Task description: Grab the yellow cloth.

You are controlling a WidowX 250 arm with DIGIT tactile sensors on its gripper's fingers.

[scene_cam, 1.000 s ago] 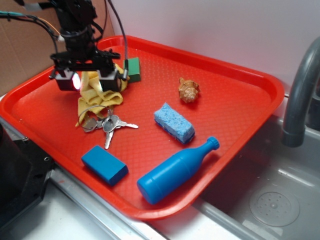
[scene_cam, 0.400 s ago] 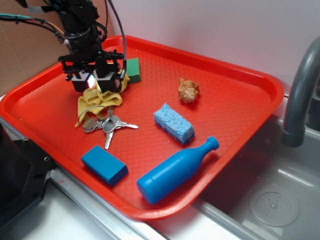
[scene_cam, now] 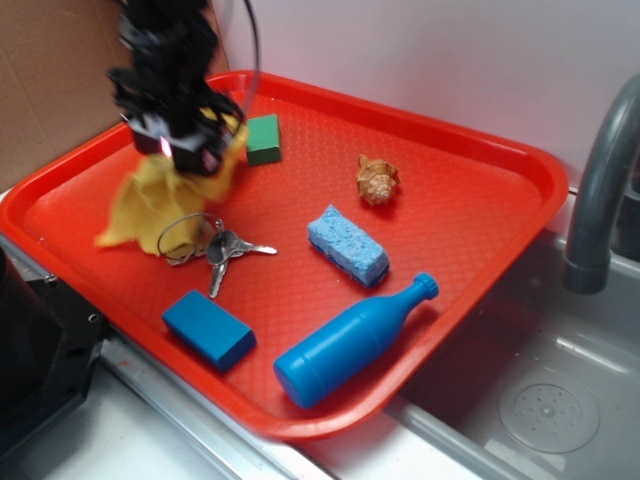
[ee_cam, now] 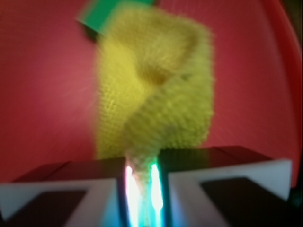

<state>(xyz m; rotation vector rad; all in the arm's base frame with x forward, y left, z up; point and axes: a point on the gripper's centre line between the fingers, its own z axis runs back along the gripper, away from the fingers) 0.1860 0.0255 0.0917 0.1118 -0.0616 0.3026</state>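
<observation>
1. While the exterior view takes in the whole red tray (scene_cam: 480,150) with my blurred arm over its far left corner, the wrist view shows only the pinch point, the yellow cloth, red tray floor and a corner of the green block (ee_cam: 97,16).
2. Only the exterior view shows the key ring (scene_cam: 205,243), the light-blue sponge (scene_cam: 347,244), the blue bottle (scene_cam: 350,343), the blue block (scene_cam: 209,329), the shell (scene_cam: 377,179) and the grey faucet (scene_cam: 598,190) over the sink.
3. My tool (scene_cam: 182,150) is clenched on the yellow cloth (scene_cam: 150,200); in the wrist view its two fingers (ee_cam: 90,189) stand almost together with a thin bunch of cloth (ee_cam: 156,94) squeezed between them.
4. From the pinch the cloth hangs down with its long axis near vertical, widening below, its lowest corner pointing toward the tray's left edge beside the key ring.
5. Whether that corner touches the tray, I cannot tell.
</observation>
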